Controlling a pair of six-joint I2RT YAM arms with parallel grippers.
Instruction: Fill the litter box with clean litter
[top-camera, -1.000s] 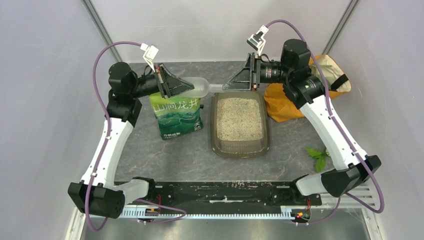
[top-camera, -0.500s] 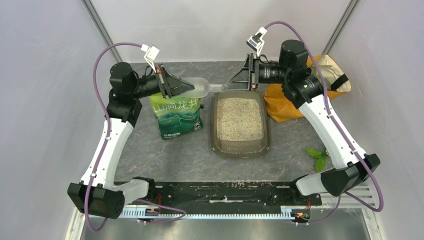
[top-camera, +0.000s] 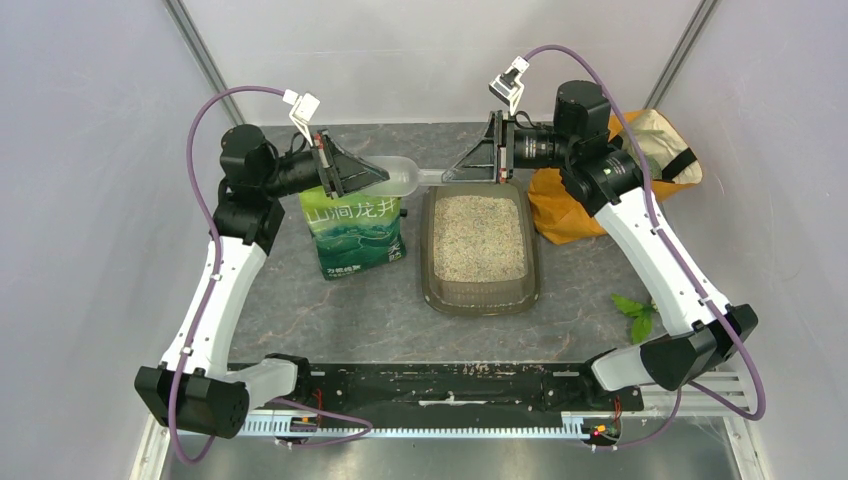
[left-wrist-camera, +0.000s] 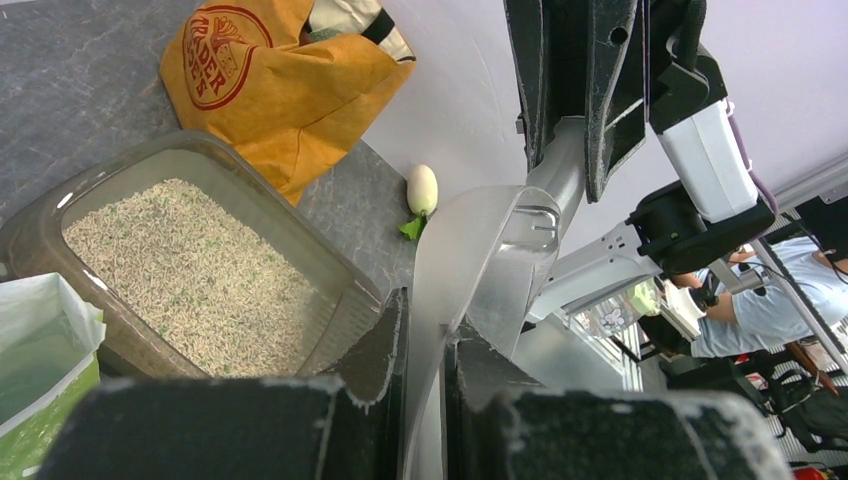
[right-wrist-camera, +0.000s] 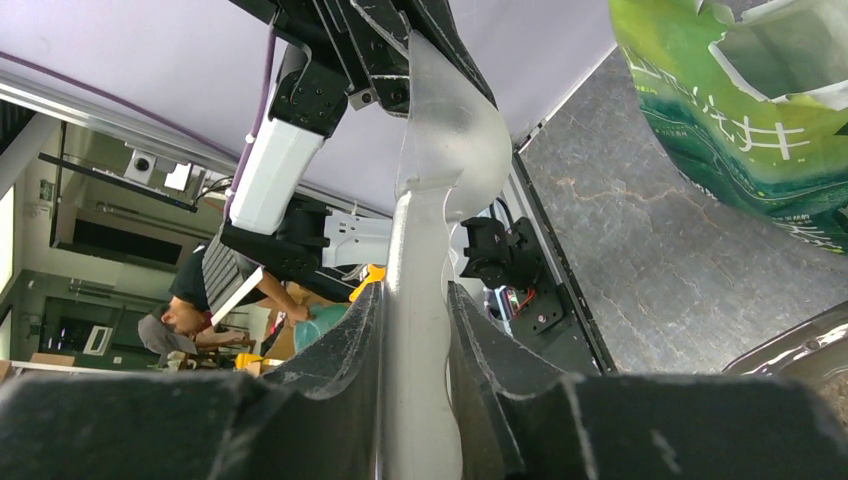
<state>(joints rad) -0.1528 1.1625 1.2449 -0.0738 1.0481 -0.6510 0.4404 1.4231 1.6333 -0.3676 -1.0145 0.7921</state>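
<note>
The litter box (top-camera: 432, 280) stands right of centre, a dark translucent tray holding clean litter (top-camera: 477, 236), pale granules with green specks. It also shows in the left wrist view (left-wrist-camera: 130, 155) with the litter (left-wrist-camera: 190, 270). A translucent white scoop (top-camera: 405, 178) hangs in the air above the box's far left corner, held from both ends. My left gripper (top-camera: 375, 176) is shut on its bowl wall (left-wrist-camera: 480, 260). My right gripper (top-camera: 455, 172) is shut on its handle (right-wrist-camera: 420, 250). The scoop holds no litter.
A green printed pouch (top-camera: 355, 232), its top torn open, stands left of the box under the left gripper. An orange cloth bag (top-camera: 570, 205) lies at the back right. A green leaf (top-camera: 635, 312) lies at the right. A small white vegetable (left-wrist-camera: 422, 188) lies by the right wall.
The right gripper has edged slightly to the left along the scoop's handle. The left gripper and the scoop have stayed almost still.
</note>
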